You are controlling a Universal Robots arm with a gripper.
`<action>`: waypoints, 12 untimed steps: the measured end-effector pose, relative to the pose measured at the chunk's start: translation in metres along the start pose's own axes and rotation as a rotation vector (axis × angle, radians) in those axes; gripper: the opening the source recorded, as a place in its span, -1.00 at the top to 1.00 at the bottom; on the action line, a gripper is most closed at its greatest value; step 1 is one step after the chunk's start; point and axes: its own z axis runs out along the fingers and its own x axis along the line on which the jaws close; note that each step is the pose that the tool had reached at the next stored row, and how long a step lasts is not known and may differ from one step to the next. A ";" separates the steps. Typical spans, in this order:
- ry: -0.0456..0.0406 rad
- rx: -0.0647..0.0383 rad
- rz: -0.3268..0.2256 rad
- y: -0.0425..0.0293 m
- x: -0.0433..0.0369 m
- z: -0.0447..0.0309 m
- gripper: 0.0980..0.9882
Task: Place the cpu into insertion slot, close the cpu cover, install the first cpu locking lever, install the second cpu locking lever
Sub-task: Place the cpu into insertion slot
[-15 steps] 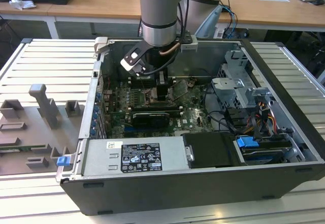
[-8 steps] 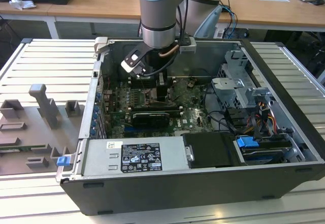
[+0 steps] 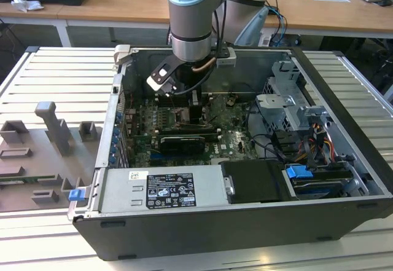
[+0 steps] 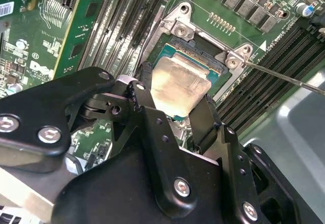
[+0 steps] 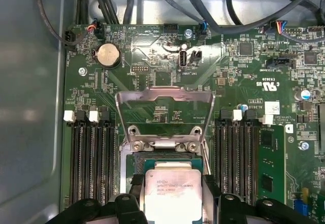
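The cpu [image 4: 180,82], a pale silver square chip, sits between my gripper's [image 4: 175,101] black fingers [image 4: 141,96], which are shut on its edges. It hangs just over the insertion slot [image 4: 200,56], whose green and dark centre and silver rim show beyond it. In the first wrist view the cpu [image 5: 170,191] is above the insertion slot [image 5: 167,159], and the cpu cover [image 5: 163,102] stands swung open behind it. A thin locking lever [image 4: 284,76] sticks out from the socket's corner. In the exterior view the gripper [image 3: 186,108] reaches down into the open computer case.
Long black memory slots [image 5: 91,158] flank the socket on both sides. A black graphics card [image 3: 181,142] lies in front of the socket, with a power supply [image 3: 163,188] nearer still. The drive cage [image 3: 295,108] and cables fill the exterior view's right. Grey fixtures [image 3: 55,129] stand outside.
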 end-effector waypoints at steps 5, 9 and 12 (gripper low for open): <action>0.0001 0.000 0.000 -0.0003 0.0032 0.0030 0.01; -0.0005 0.000 0.005 -0.0006 0.0035 0.0063 0.01; -0.0004 0.000 0.005 -0.0008 0.0039 0.0079 0.01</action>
